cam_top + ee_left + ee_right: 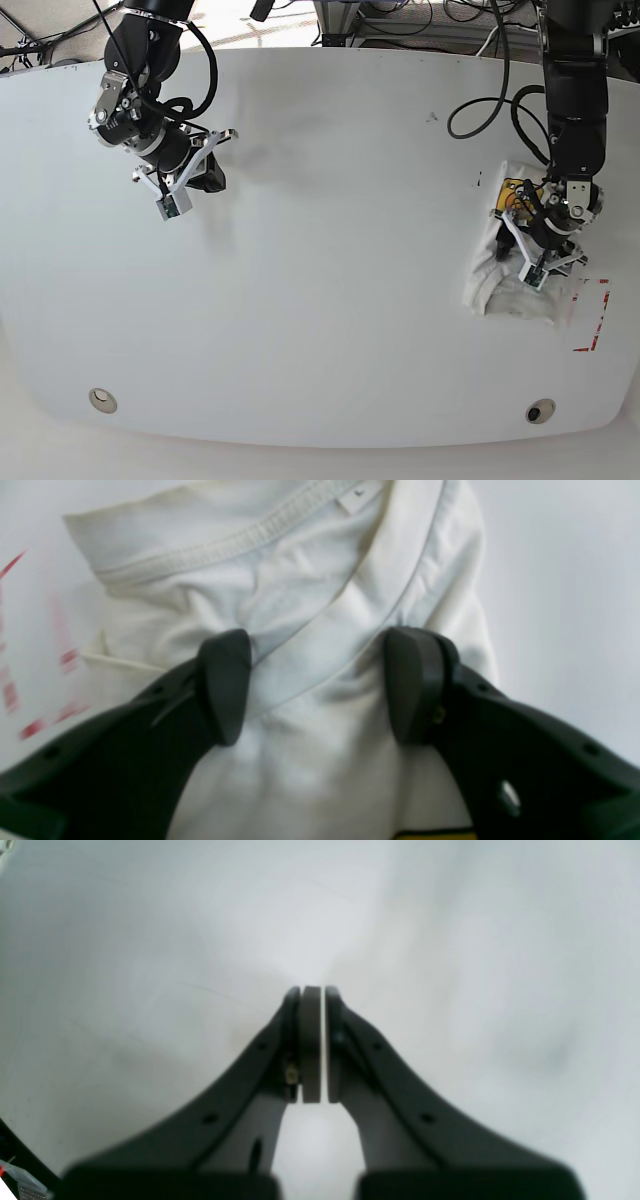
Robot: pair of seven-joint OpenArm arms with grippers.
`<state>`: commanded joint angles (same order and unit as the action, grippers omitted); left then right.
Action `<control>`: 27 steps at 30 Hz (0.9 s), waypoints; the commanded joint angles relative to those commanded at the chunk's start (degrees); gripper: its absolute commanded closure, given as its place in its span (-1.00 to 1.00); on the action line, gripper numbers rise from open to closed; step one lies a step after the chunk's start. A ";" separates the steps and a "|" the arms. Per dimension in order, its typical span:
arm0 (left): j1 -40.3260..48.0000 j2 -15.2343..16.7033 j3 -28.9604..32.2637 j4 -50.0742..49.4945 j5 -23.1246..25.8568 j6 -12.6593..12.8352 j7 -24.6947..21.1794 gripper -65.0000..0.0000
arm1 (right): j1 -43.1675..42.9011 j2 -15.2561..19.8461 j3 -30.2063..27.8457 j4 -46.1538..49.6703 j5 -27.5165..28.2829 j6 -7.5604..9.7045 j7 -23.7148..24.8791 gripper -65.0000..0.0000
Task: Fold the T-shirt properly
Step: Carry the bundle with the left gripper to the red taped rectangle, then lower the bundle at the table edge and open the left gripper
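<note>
The white T-shirt (512, 296) lies as a small crumpled, folded bundle at the right of the table, with a bit of orange-and-black print showing at its far end. In the left wrist view the T-shirt (310, 580) fills the frame, with its ribbed collar (240, 545) and a small neck label (356, 497) at the top. My left gripper (320, 685) is open just above the bundle, with one finger on each side of a fold; it also shows in the base view (541, 255). My right gripper (314, 995) is shut and empty over the bare table, far left in the base view (190, 185).
Red tape marks (592, 318) lie on the white table (320, 260) just right of the bundle, and also show in the left wrist view (65, 660). Two round holes (101, 400) sit near the front edge. Cables hang behind the table's far edge.
</note>
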<state>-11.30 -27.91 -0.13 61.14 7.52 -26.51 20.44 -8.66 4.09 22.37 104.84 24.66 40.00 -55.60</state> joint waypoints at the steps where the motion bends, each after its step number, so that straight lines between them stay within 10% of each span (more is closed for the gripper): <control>1: 0.00 -1.49 -0.26 -0.62 0.00 -0.88 -0.18 -0.21 | 0.00 0.00 0.00 0.00 0.00 0.00 0.00 0.98; 9: -0.26 -9.49 -11.25 -4.22 0.09 -10.73 -0.26 -0.21 | -0.70 0.09 0.00 3.34 0.00 0.00 0.00 0.98; 27: 8.97 -11.78 -24.79 -4.22 -0.09 -11.34 0.18 -0.21 | -1.67 0.35 0.18 5.10 -0.09 0.00 0.00 0.98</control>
<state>-2.33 -39.69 -24.92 56.92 7.43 -37.85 20.62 -10.33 4.44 22.55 109.93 24.57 40.00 -55.60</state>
